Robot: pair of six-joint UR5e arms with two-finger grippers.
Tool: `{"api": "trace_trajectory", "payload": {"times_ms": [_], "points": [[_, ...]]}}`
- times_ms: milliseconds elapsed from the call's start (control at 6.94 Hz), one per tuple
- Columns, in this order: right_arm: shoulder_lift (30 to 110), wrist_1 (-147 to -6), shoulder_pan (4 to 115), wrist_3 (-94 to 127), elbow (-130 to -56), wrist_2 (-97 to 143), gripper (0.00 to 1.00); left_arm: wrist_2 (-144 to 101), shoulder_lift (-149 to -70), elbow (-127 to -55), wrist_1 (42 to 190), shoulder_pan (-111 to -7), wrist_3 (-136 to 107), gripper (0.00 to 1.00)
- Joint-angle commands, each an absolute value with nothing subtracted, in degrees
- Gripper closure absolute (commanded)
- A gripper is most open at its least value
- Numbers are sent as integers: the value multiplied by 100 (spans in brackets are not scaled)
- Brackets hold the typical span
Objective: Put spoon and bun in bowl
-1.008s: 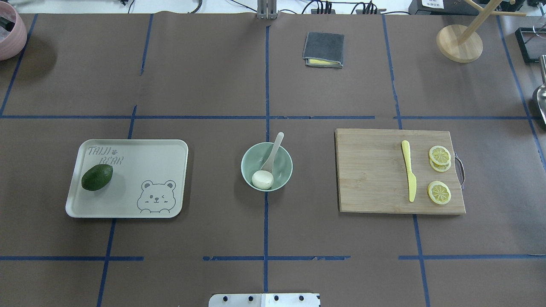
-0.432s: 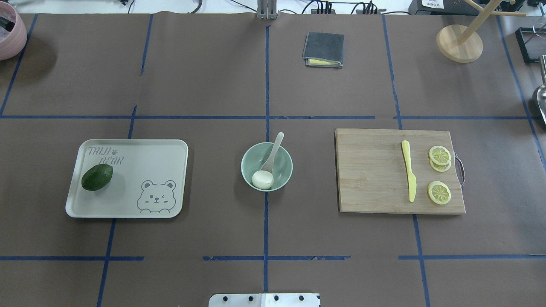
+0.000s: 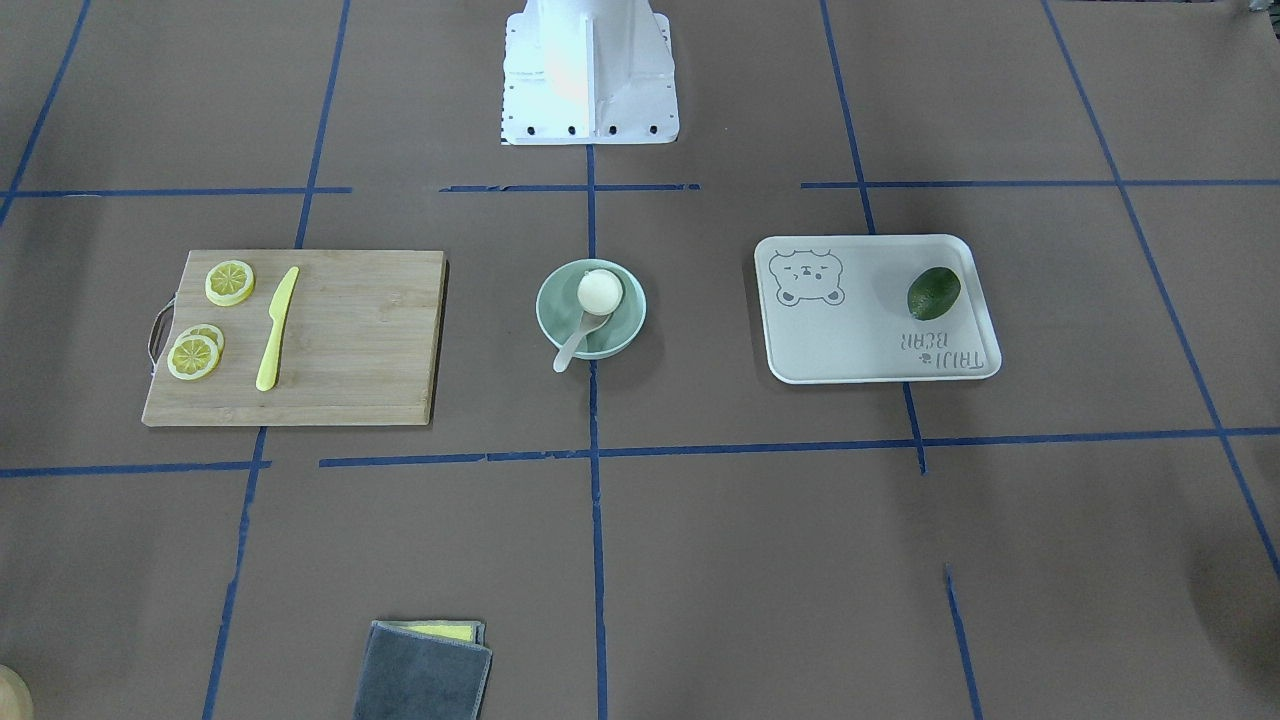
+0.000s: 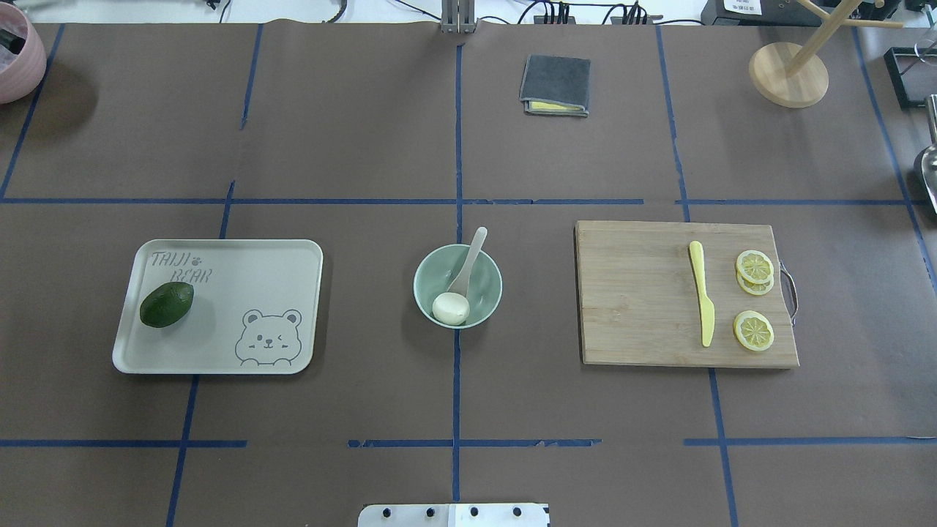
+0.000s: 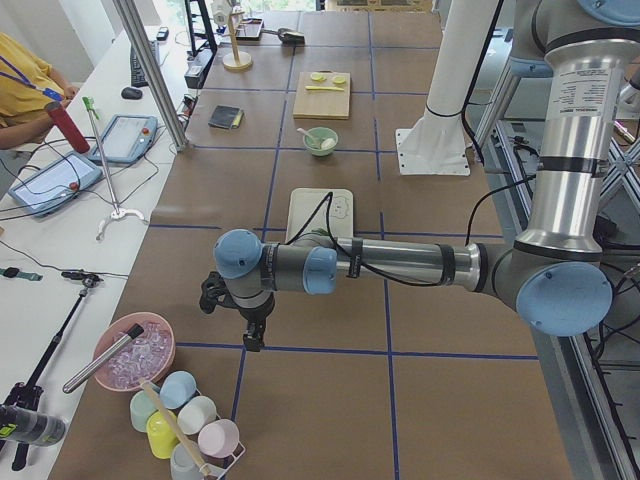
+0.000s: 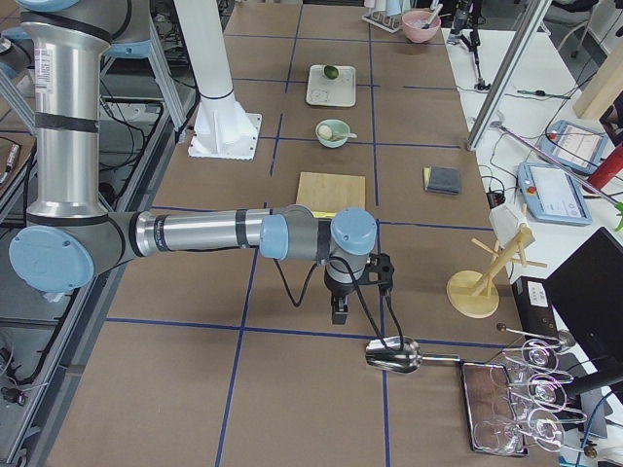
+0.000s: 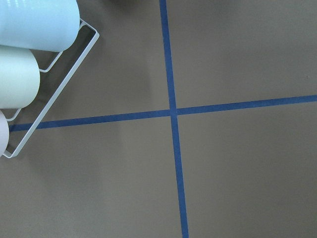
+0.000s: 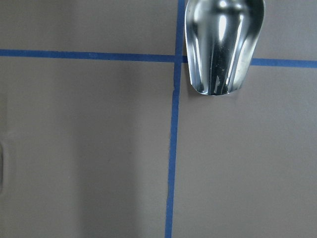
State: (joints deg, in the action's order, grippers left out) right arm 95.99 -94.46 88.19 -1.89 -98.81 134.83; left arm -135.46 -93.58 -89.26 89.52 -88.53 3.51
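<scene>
The pale green bowl (image 4: 489, 291) stands at the table's middle. The white bun (image 4: 450, 308) lies inside it at the near side. The off-white spoon (image 4: 468, 265) rests in the bowl, scoop by the bun, handle over the far rim. All three also show in the front-facing view: bowl (image 3: 626, 318), bun (image 3: 599, 291), spoon (image 3: 572, 350). My left gripper (image 5: 250, 335) hangs over the table's left end, far from the bowl. My right gripper (image 6: 338, 313) hangs over the right end. I cannot tell whether either is open or shut.
A cream bear tray (image 4: 241, 351) holds an avocado (image 4: 167, 304). A wooden board (image 4: 637, 307) carries a yellow knife (image 4: 703, 300) and lemon slices (image 4: 754, 329). A grey cloth (image 4: 555, 84) lies at the back. A metal scoop (image 8: 223, 44) and a cup rack (image 7: 29, 49) lie at the table ends.
</scene>
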Motion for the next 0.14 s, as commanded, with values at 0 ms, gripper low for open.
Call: {"api": "trace_trajectory", "payload": {"times_ms": [0], "points": [[9695, -8983, 8824, -237, -9729, 13429, 0, -13544, -9395, -8956, 8956, -8859, 360, 0]]}}
